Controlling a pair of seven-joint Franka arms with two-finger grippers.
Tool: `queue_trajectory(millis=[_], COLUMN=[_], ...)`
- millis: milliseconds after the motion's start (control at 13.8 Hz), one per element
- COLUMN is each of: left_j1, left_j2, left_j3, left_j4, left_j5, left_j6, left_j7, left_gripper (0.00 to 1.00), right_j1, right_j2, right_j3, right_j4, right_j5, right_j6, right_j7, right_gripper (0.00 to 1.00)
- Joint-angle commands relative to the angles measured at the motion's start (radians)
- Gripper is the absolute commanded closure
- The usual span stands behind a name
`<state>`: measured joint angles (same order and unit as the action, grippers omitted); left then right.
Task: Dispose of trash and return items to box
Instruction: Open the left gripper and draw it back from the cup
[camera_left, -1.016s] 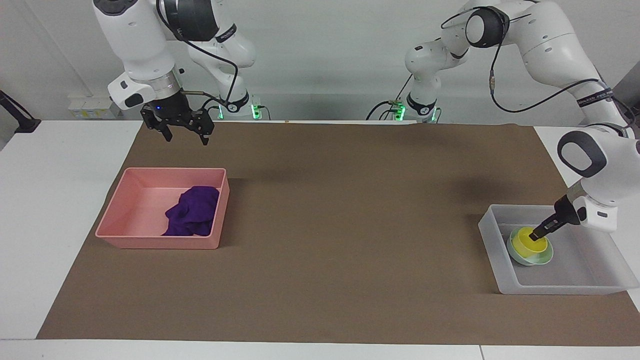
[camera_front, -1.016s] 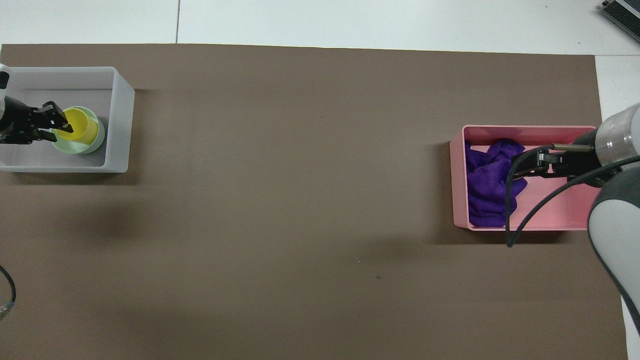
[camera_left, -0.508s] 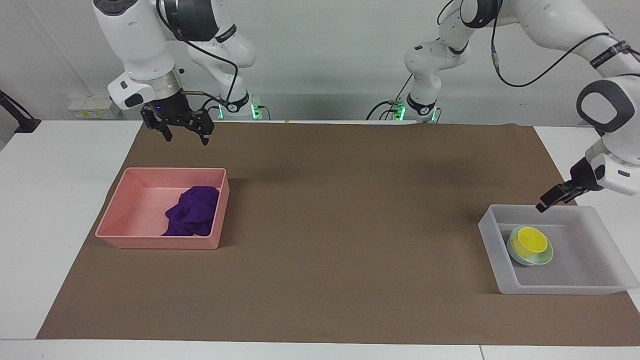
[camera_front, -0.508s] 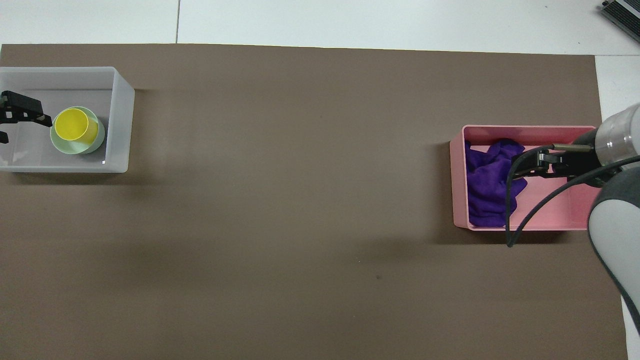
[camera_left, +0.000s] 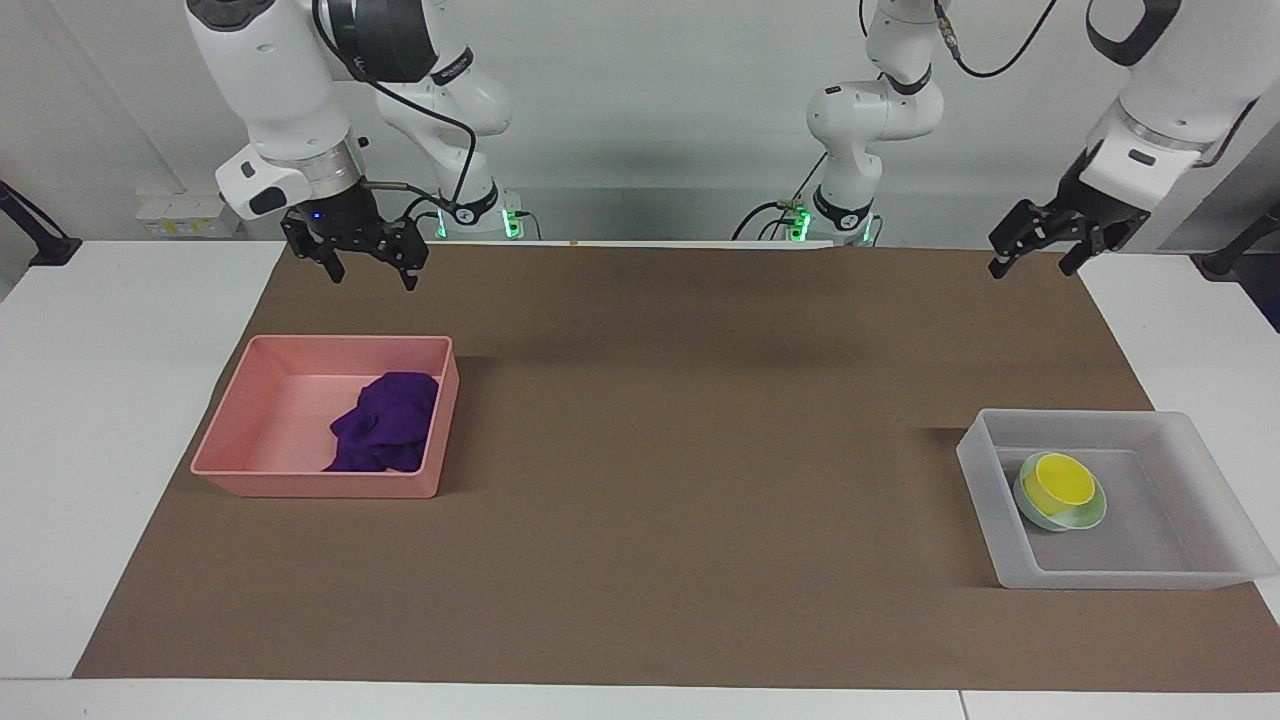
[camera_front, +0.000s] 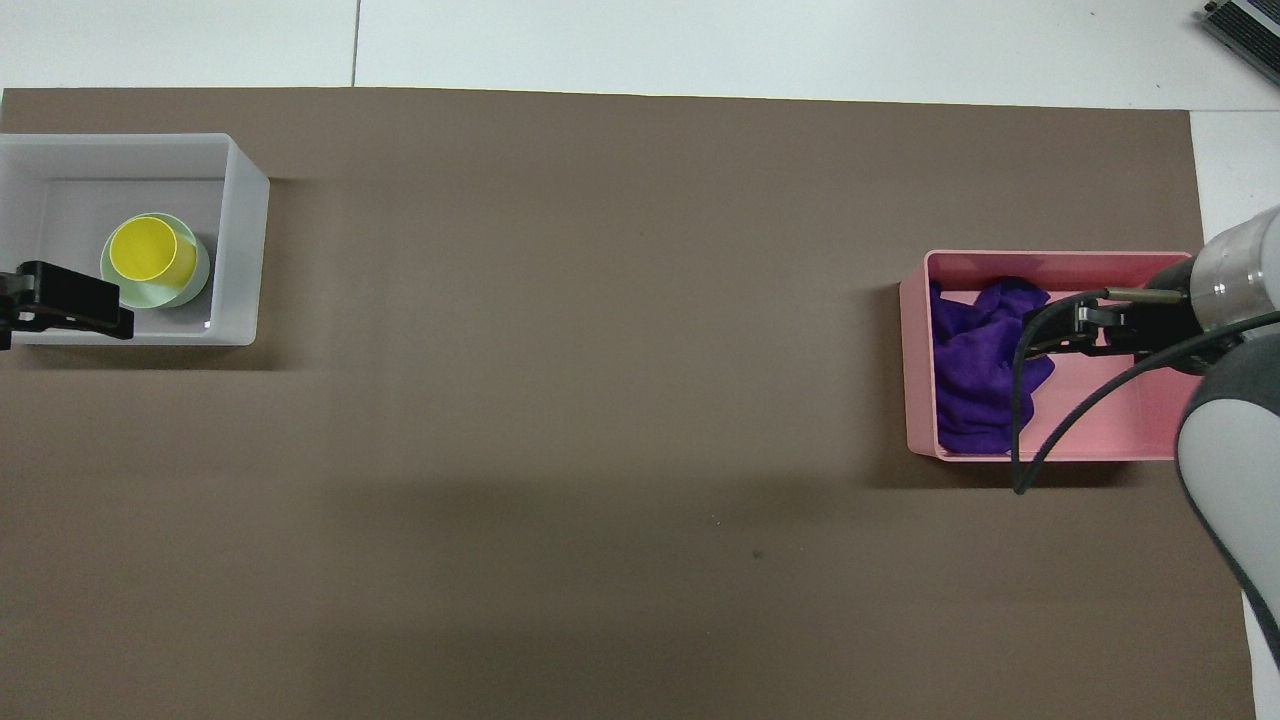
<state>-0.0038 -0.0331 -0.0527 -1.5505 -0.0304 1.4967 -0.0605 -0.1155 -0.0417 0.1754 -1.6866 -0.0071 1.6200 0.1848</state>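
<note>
While scanning from the robots' end outward: right claw (camera_left: 372, 278) first, hanging in the air over the pink tub (camera_left: 232, 432), fingers spread apart, nothing between them. Same deal with the left claw (camera_left: 1030, 268) at the left arm's end of the desk (camera_left: 90, 450), up high, well clear of the frosted white box (camera_left: 980, 480), fingers apart and holding nothing, touching nothing.

Next, down on the brown mat (camera_left: 700, 450), that pink tub toward the right arm's end. Inside it, the purple rag (camera_left: 385, 435): deep purple, soft, all crumpled folds, bunched against the wall facing the middle of the desk, taking up roughly half the floor of the tub. Rest of the tub floor bare pink.

Farthest from the robots, the frosted white box at the left arm's end, translucent, rectangular, low walls. In it, the mint-green bowl (camera_left: 1090, 518), shallow and wide, parked near the wall facing the middle of the desk. Nested in the bowl, the yellow cup (camera_left: 1062, 482), bright plastic, mouth up, a bit narrower than the bowl, green rim peeking out around it. Well apart from the pink tub, lots of bare mat between the two.
</note>
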Motion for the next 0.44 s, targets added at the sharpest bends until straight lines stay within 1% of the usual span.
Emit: queue_trajectory(millis=[0, 290, 363], left_j1=[-0.065, -0.053, -0.047], left_j2=[-0.038, -0.038, -0.025], left_j3=[0.025, 0.024, 0.027], left_j4=[-0.094, -0.088, -0.079], left_j5=[0.082, 0.058, 0.053], left_j6=[0.014, 0.011, -0.001], left_j7=[0.017, 0.024, 0.025], left_gripper=[0.00, 0.00, 0.00], right_j1=[-0.016, -0.026, -0.027], right_j2=[-0.010, -0.011, -0.007], right_j3=[0.004, 0.001, 0.000], right_j4=[-0.008, 0.005, 0.016], right_j5=[0.027, 0.024, 0.012], right_j6=[-0.006, 0.012, 0.006], right_j7=[-0.015, -0.004, -0.004], right_gripper=[0.00, 0.00, 0.00])
